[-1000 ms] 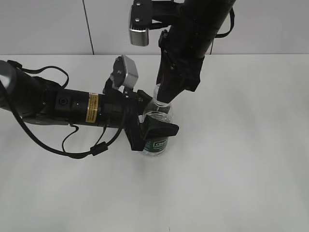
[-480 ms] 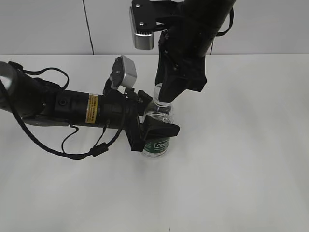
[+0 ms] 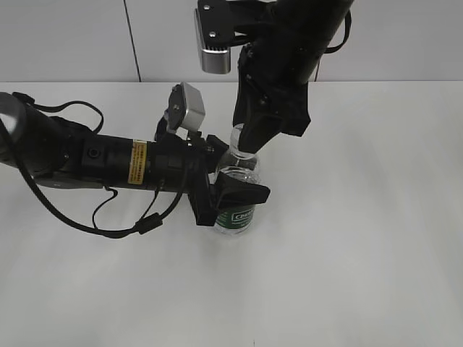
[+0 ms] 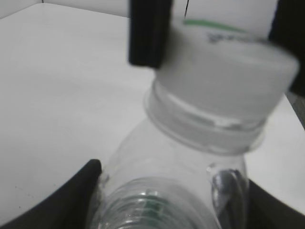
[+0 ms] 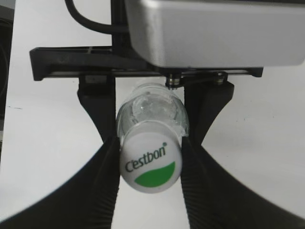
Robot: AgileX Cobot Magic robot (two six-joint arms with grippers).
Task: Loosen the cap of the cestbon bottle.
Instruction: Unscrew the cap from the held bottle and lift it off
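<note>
The cestbon bottle (image 3: 236,215) stands upright on the white table, clear and ribbed with a dark green label. My left gripper (image 3: 231,189) reaches in from the left and is shut on the bottle's body (image 4: 181,157), one jaw on each side. From above, my right gripper (image 3: 244,148) is shut on the cap (image 5: 150,164), which is white with a green half-disc and dark lettering. Both ribbed fingers (image 5: 107,167) press the cap's sides. The left wrist view shows the cap (image 4: 228,67) on the neck ring, flanked by the right gripper's black fingers (image 4: 147,33).
The white table (image 3: 362,253) stretches round the bottle on all sides. The left arm's black cable (image 3: 148,220) loops down onto the table left of the bottle. A pale wall runs along the far table edge.
The right wrist has turned slightly about the cap, its camera housing swinging a little to the right. The bottle and left gripper have barely shifted.
</note>
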